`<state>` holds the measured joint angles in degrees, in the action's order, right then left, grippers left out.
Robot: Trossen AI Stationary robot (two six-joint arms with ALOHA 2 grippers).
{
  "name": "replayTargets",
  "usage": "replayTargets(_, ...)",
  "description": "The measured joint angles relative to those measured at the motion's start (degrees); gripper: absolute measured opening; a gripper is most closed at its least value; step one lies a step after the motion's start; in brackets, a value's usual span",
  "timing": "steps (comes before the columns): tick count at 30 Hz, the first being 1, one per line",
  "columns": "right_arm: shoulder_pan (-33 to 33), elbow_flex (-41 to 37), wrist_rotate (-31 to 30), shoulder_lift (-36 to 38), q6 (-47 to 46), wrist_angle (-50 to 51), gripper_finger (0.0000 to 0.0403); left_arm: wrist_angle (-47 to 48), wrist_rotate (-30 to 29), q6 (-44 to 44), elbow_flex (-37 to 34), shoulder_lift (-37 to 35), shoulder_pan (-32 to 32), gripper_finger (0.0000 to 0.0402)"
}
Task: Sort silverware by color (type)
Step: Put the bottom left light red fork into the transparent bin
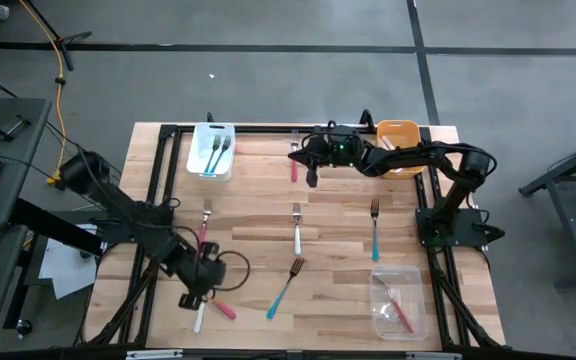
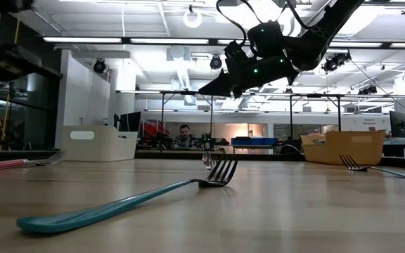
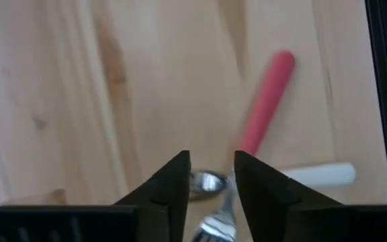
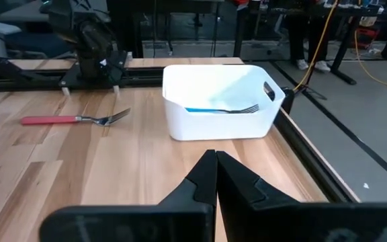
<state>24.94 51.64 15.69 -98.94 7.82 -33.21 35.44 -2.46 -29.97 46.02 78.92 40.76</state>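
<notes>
Forks (image 1: 296,228) scattered between three bins (image 1: 211,150)

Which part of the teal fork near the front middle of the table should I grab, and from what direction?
Judging by its pose, grip the teal fork mid-handle from straight above, jaws set across its diagonal line. It lies flat and alone on the table, handle toward the front-left, tines raised slightly at the far end.

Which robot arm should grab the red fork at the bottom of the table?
Probably the left. Its end effector hangs open right over the red fork there, while the right end effector is shut, far away near the white bin.
</notes>
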Motion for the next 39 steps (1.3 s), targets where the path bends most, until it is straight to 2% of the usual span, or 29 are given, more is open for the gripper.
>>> replayTargets(5, 0.0, 0.0, 0.01, -0.01, 0.05, -0.02, 0.0, 1.1, 0.6, -0.47, -0.02, 2.93, 2.82, 0.0132)
replayTargets(14, 0.0, 0.0, 0.02, -0.02, 0.16, -0.09, 0.0, 1.31, 2.01, -1.49, -0.02, 6.57, 5.59, 0.0133)
replayTargets(24, 0.0, 0.0, 0.06, -0.02, -0.25, -0.07, 0.0, 2.4, 2.43, -0.45, -0.07, 11.59, 5.87, 0.0131)
replayTargets(28, 0.0, 0.0, 0.25, -0.02, -0.25, -0.02, 0.0, 3.42, 3.74, 0.14, -0.07, 11.84, 5.84, 0.0104)
replayTargets(35, 0.0, 0.0, 0.24, -0.02, -0.25, 0.0, 0.0, 3.78, 6.54, 0.14, -0.07, 11.85, 5.85, 0.0019)
replayTargets(39, 0.0, 0.0, 0.21, -0.02, -0.27, 0.26, 0.0, 3.87, 6.54, -0.38, -0.07, 11.42, 5.85, 0.0015)
